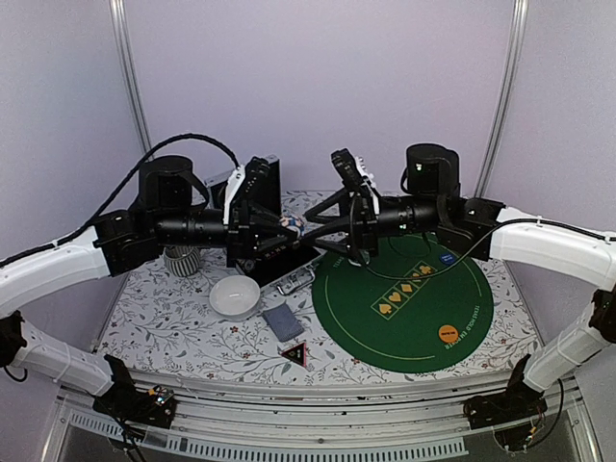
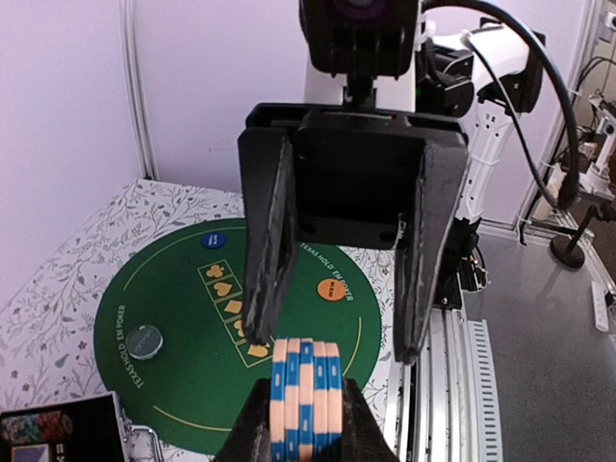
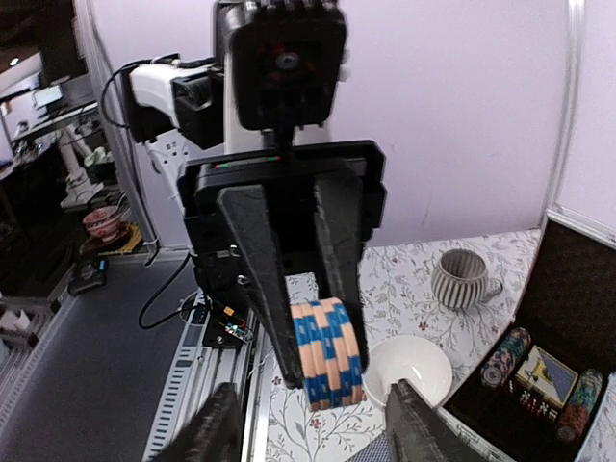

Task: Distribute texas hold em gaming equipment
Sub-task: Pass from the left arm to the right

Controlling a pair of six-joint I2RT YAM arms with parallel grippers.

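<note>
When looking down from the top camera, finds the left gripper (image 1: pixel 287 227) and right gripper (image 1: pixel 308 227) tip to tip in the air, just past the left edge of the green mat (image 1: pixel 414 322). Spots a stack of poker chips (image 1: pixel 290 222) between them, too small here to judge the grip. Places the grey-blue card deck (image 1: pixel 282 320) and the black red-edged triangle (image 1: pixel 294 354) just left of the mat on the floral cloth (image 1: pixel 154 318), near a white bowl (image 1: pixel 234 296). Puts a grey ribbed mug (image 1: pixel 180 259) and an open black case (image 1: pixel 260 207) farther left. Spots an orange disc (image 1: pixel 448 334) and a blue disc (image 1: pixel 448 260) on the mat.

From the left wrist, shows the left fingers (image 2: pixel 252 428) clamped on the blue-and-cream striped stack, the mat below and beyond. Faces the right fingers (image 2: pixel 423 260) standing apart, one on either side above the stack. Reads "TEXAS HOLD EM POKER" in yellow along the mat's inner ring, beside a row of yellow suit marks; cannot read the discs' lettering. Adds a pale disc (image 2: pixel 144 340) on the mat.

From the right wrist, shows the right fingers (image 3: pixel 412 428) spread wide, gripping nothing, and the left fingers (image 3: pixel 260 279) pinching the stack edge-on. Catches spare chip stacks (image 3: pixel 508 356) inside the case.
</note>
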